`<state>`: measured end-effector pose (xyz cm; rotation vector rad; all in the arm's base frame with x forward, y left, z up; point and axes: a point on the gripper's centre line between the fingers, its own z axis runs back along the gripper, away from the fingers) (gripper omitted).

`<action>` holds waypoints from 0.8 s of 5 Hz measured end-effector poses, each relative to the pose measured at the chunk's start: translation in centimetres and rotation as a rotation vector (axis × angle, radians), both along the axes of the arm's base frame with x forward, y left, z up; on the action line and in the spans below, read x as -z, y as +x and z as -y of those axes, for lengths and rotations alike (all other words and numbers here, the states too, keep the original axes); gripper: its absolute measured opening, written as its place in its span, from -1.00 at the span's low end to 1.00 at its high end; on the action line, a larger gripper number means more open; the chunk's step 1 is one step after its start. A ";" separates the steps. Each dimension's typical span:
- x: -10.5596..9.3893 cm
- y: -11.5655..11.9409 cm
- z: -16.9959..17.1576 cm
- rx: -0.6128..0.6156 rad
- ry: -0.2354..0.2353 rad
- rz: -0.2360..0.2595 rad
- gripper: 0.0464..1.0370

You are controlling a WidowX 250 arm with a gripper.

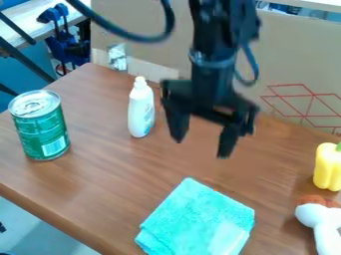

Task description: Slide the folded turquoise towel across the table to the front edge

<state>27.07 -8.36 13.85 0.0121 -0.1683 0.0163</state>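
No words or numbers can be read. The green can (40, 129) bears pale print and a white barcode panel (54, 146) (its digits are too small to tell), and the white squeeze bottle (138, 110) carries faint bluish marks, too blurred to make out.

Probably robotics lab or workshop: black robot arm (223, 30) with looping cable (136, 38) over brown table (100, 174), cardboard panel (293, 55) marked with red lines behind far edge, blue clamps (67, 49) at pale bench (25, 17) past far left corner.
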 end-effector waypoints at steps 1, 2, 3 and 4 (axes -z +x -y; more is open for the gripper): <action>-1.2 -2.3 0.3 0.043 -0.006 -0.106 0.93; -1.7 -3.4 0.7 0.055 -0.023 -0.184 0.93; -0.8 -3.6 0.8 0.102 0.047 -0.243 0.93; -0.8 -3.7 0.9 0.105 0.050 -0.244 0.93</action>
